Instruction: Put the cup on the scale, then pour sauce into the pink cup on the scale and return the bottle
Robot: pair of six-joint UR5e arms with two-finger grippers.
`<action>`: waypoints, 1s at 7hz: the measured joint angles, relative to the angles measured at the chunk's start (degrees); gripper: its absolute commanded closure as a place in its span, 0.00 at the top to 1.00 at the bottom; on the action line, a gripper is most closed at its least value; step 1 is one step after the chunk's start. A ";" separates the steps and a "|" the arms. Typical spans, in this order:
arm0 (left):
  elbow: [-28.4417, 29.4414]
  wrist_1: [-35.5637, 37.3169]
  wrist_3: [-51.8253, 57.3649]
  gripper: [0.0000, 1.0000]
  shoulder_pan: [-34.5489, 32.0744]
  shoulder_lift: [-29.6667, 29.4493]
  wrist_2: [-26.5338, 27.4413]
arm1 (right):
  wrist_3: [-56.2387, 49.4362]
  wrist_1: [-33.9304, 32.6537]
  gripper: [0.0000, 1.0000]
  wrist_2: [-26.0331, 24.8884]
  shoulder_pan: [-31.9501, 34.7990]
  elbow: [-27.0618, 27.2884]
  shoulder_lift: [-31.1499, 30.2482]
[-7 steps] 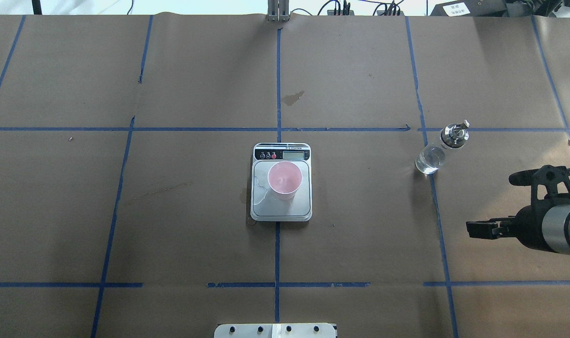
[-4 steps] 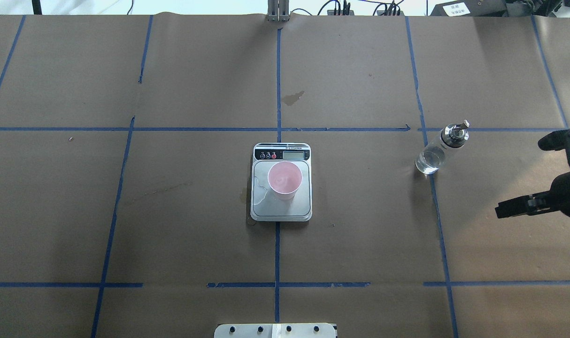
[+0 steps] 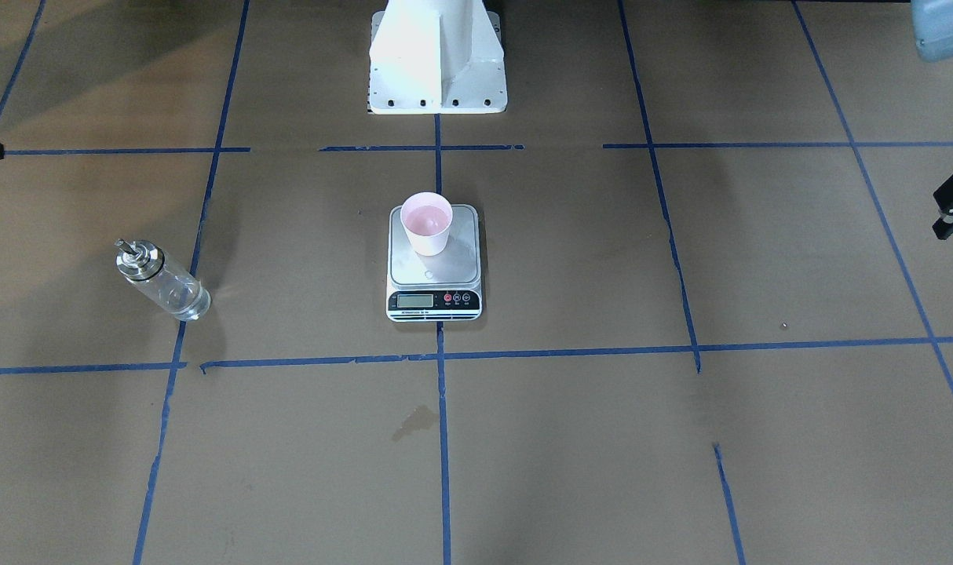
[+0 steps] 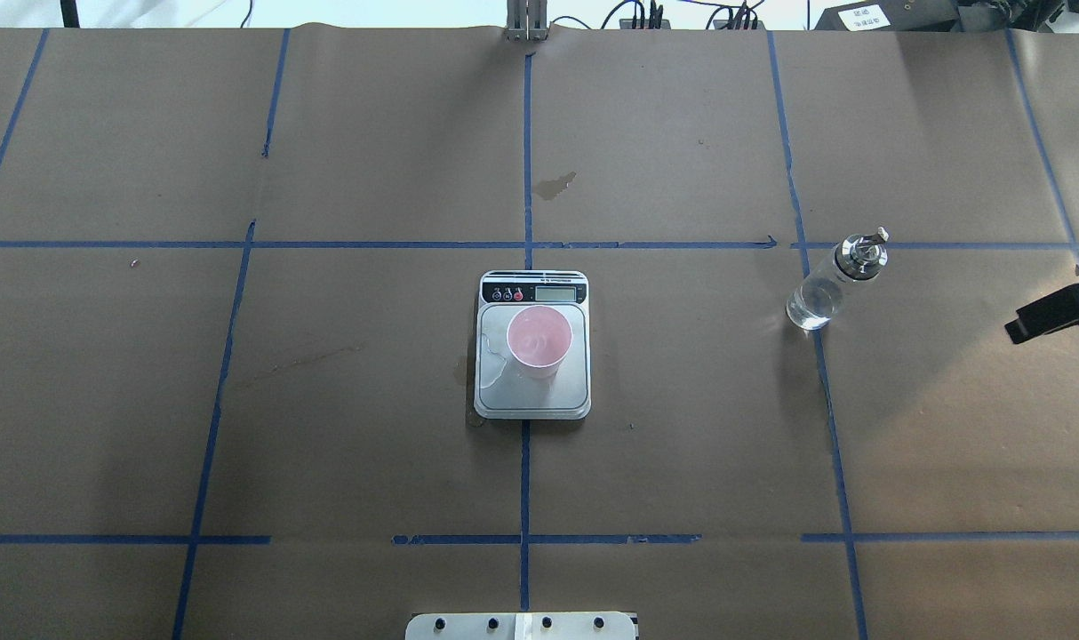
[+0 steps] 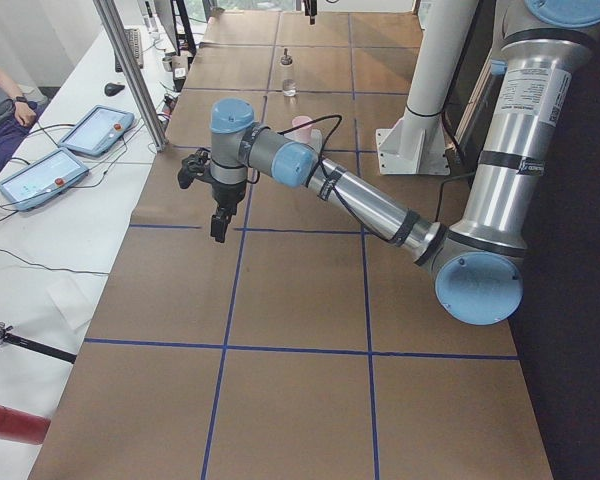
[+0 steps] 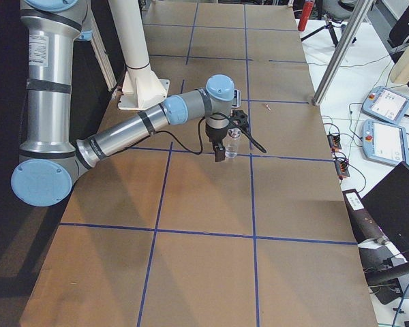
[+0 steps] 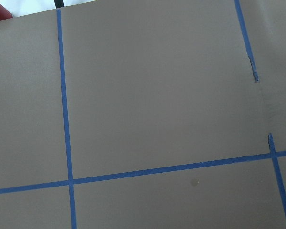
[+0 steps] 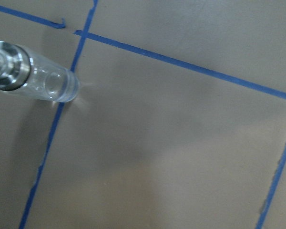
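I am judging the small clear glass bottle, centre right, slippery and fragile; grasp mid-body. I cannot tell the right gripper state.

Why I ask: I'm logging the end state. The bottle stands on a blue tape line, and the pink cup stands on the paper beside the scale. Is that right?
Not quite. The cup stands on the steel plate of the scale, not beside it. The overhead exterior view shows this, and the front-facing view agrees. The bottle does stand on a blue tape line.
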 measured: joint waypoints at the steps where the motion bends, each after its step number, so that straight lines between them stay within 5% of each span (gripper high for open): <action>1: 1.12 0.13 4.94 1.00 -1.48 1.13 -0.58 | -8.55 -0.41 1.00 0.84 5.25 -5.38 0.21; 4: 8.80 -0.85 25.91 1.00 -11.93 7.93 -4.89 | -18.99 0.77 1.00 -0.95 12.68 -14.92 0.08; 7: 16.17 -12.08 29.06 1.00 -13.86 12.66 -5.61 | -15.22 1.14 1.00 -5.27 12.95 -17.90 1.45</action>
